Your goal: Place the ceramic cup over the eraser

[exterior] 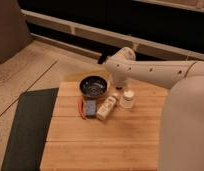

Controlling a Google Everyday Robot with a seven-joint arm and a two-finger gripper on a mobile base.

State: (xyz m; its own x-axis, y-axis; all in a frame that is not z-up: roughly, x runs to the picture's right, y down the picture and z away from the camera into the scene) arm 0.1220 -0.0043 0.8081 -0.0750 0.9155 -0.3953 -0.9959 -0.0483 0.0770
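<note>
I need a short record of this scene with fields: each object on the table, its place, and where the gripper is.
surface: wooden table
dark bowl: near the back edge
eraser: blue, in front of the dark bowl, uncovered
cream bottle: lying just right of the eraser
ceramic cup: white, right of the cream bottle
gripper: raised, between dark bowl and ceramic cup
task state: cup not yet over eraser
</note>
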